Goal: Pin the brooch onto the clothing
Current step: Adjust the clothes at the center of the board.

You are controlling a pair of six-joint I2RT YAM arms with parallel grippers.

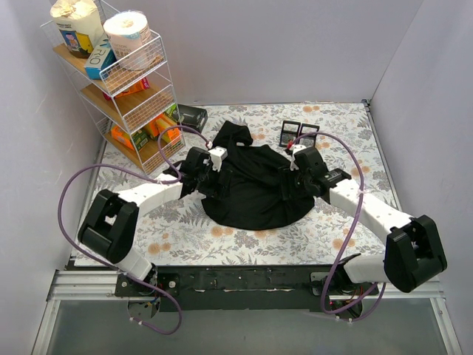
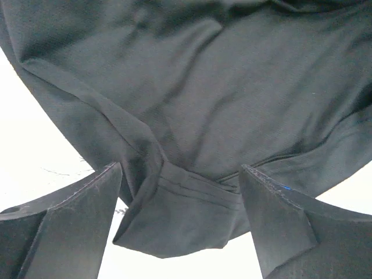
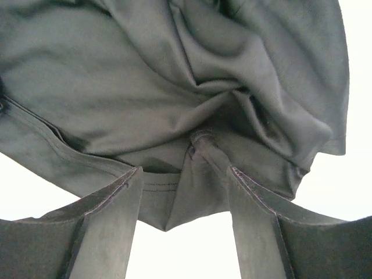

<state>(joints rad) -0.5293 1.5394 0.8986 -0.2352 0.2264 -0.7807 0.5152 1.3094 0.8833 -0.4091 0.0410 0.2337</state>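
**Brooch out of sight; both grippers at the shirt's edges**

The black T-shirt (image 1: 255, 194) lies in a rumpled, roundish heap at the middle of the floral table (image 1: 185, 231). A bunched part of it trails toward the far left.

- **Left side:** The left gripper (image 2: 179, 174) has its jaws spread wide. A hemmed fold (image 2: 192, 200) of the shirt's left edge lies in the gap, and neither finger visibly presses on it.
- **Right side:** The right gripper (image 3: 185, 171) is at the shirt's right edge, also with its jaws parted. A seamed corner of cloth (image 3: 174, 200) hangs between them, loose rather than pinched.

The shirt therefore spans the space between the two arms, and each gripper reaches in from its own side. Neither arm is clearly the nearer one.

No view shows the brooch. Nothing silver appears on the cloth, in either gripper, or on the bare table. It may be hidden in the folds or may be too small to make out.

Among the small things near the shirt are two black frame boxes (image 1: 299, 134) just beyond its far right edge, closer to the right arm.

As I judge it, the coming move is to close both jaws on the shirt's edges. Gripping the cloth comes first.
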